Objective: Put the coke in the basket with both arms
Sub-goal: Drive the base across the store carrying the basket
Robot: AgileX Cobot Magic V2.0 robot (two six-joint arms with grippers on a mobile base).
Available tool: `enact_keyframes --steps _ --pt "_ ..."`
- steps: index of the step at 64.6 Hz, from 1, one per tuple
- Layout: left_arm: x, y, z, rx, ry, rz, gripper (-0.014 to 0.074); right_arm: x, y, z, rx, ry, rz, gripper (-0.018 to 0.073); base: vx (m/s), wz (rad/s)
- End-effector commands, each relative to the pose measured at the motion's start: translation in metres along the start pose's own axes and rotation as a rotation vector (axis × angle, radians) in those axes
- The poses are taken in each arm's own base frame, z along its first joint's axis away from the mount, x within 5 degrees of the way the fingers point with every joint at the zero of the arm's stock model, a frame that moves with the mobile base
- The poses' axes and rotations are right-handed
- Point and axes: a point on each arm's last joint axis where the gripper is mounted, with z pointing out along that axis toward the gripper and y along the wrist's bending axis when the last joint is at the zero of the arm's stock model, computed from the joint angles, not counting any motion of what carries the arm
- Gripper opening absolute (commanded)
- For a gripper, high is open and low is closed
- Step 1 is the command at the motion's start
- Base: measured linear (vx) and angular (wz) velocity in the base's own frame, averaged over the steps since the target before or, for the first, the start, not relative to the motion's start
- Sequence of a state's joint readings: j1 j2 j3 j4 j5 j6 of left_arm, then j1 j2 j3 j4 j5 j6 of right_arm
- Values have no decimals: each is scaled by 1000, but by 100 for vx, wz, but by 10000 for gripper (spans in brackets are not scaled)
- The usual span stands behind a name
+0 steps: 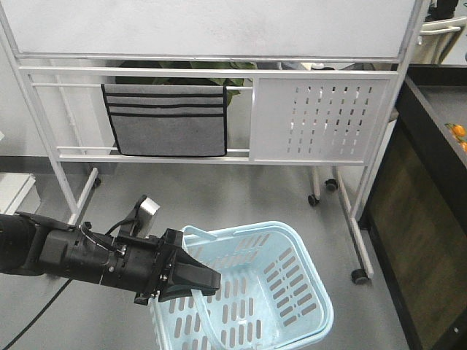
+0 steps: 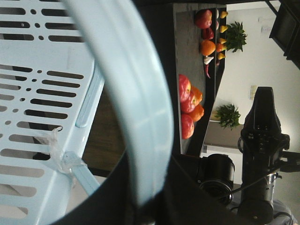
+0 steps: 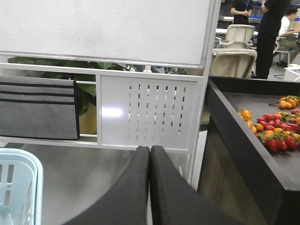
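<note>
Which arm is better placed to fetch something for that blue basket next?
The right, probably. The left arm's fingers look clamped on the basket by its handle, so that arm is busy. The right arm's fingers are shut on nothing.

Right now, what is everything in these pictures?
basket: one, light blue, in front of the stand
stand: one, white, at the back
pocket: one, grey with black trim, hung on the stand
panel: one, white and slotted, right of the pocket
plant: one, green, behind the stand
counter: one, black, at the right
fruit: many, red and orange, on the counter
people: at least two, dark clothes, far back
left gripper: black, shut on the basket's handle
right gripper: black, shut and empty
</note>
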State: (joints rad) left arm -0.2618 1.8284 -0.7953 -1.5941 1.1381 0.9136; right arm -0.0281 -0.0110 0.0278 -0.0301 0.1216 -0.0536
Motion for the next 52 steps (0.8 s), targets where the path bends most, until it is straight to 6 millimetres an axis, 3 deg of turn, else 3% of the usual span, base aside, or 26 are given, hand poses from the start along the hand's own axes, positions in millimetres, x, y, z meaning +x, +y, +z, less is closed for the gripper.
enact_keyframes --steps 1,22,52 --pt "2 -29 -5 135 0 50 -7 -5 0 -1 10 -82 -9 -10 19 8" --pt "2 -29 -5 135 0 50 -7 -5 0 -1 10 -82 -9 -10 19 23" --pt "2 -29 -5 135 0 50 -7 -5 0 -1 10 -82 -9 -10 17 48"
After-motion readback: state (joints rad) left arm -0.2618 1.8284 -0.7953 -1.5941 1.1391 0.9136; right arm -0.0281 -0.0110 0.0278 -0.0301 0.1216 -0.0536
